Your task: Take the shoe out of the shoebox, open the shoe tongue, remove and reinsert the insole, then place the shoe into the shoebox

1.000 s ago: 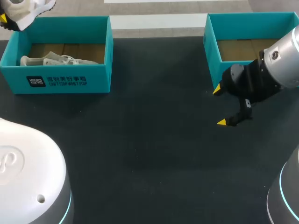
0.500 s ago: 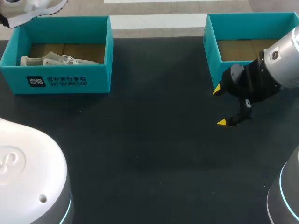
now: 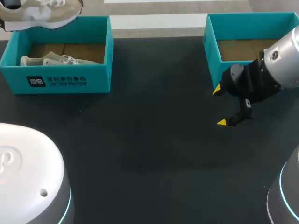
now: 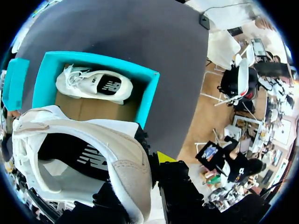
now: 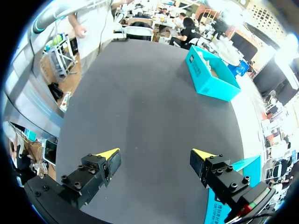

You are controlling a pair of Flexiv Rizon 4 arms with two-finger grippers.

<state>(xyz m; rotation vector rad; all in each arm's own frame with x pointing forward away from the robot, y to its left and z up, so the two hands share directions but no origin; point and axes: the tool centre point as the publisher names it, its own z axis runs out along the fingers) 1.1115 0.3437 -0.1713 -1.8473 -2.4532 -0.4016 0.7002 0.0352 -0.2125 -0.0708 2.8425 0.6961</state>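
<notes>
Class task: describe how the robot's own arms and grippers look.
The left arm has a rounded white shell with a cyan light band. The right arm is silver-grey, with a cyan ring at its base. The right gripper is black, blocky, bolted, with yellow wedge tips.

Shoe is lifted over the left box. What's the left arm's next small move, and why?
Probably carry the shoe down into the shoebox. The left gripper holds it above the box's far edge, and the open right gripper hangs far off by the other box.
</notes>
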